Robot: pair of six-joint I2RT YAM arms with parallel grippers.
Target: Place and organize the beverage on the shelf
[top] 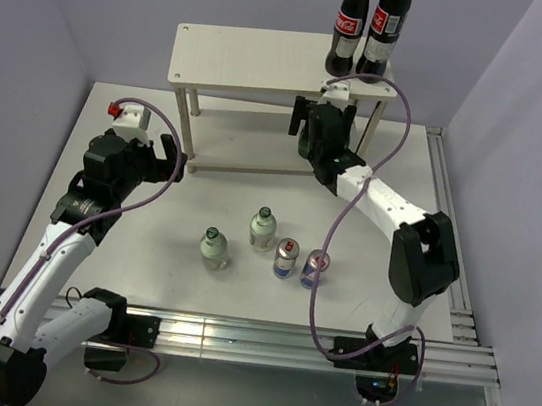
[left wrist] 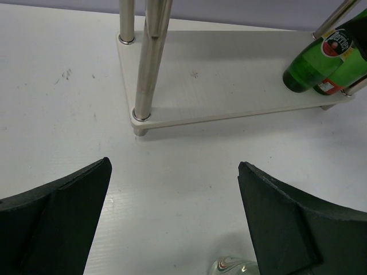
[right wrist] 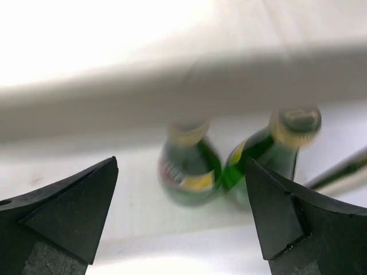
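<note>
Waiting on table (top: 159,278): clear bottles (top: 212,247), cans (top: 286,259), upright, near of shelf (top: 251,59).
Left gripper (left wrist: 173,166): wide, empty, closer; clear bottle just nearward.
Right gripper (right wrist: 181,162): wide, empty, facing green bottles (right wrist: 189,172) on lower tier.

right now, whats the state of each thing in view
left gripper, open, empty
right gripper, open, facing the green glass bottles
green glass bottles, upright on the lower tier of the shelf
clear bottles, upright on the table, not shelved
cans, upright on the table, not shelved
cola bottles, upright on the top tier
</note>
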